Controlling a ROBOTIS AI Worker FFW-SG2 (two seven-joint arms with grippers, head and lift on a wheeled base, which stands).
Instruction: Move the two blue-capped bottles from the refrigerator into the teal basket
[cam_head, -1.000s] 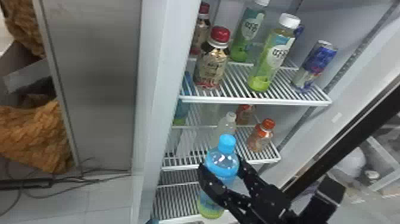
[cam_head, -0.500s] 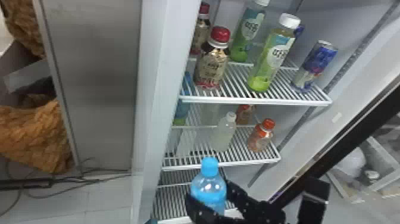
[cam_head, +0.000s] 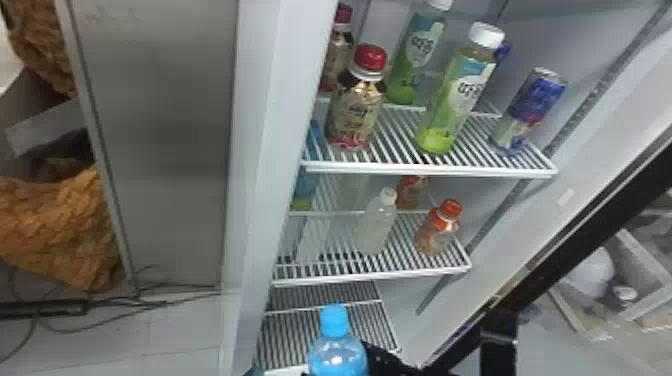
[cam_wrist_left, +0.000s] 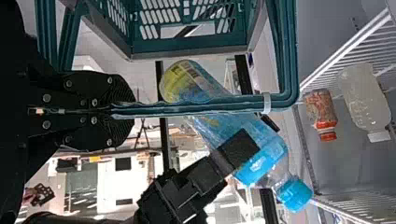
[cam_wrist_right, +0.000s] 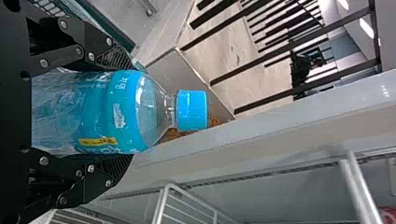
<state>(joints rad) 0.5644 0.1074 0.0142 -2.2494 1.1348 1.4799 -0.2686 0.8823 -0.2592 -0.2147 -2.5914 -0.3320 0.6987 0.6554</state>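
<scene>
1. Right now, the right pincer (cam_head: 389, 361) has its two black fingers closed around the sides of a clear plastic bottle with a blue cap and blue label (cam_head: 337, 359); the cap sticks out past the fingertips, pointing the way they point.
2. Close to that pincer, the left pincer (cam_wrist_left: 125, 110) has its fingers pressed together on the handle of a teal plastic basket with slotted walls (cam_wrist_left: 189, 48). The held bottle is outside the basket; whether anything lies in it, one cannot tell.
3. Just beyond the right pincer is a low white wire shelf (cam_head: 320, 334) of the refrigerator.
4. Higher and farther from it, a middle wire shelf (cam_head: 425, 271) holds a cloudy bottle with a white cap (cam_head: 376, 227) and, to its right, a small orange-capped bottle (cam_head: 437, 232).
5. Farther above the same pincer, the top wire shelf (cam_head: 430, 170) carries a red-capped beige bottle (cam_head: 356, 112), a white-capped green bottle (cam_head: 457, 100) and a blue-and-silver can (cam_head: 532, 107), left to right.
6. Well apart from the pincer, left of a grey panel (cam_head: 165, 140), is an orange-brown textured object (cam_head: 60, 230).
</scene>
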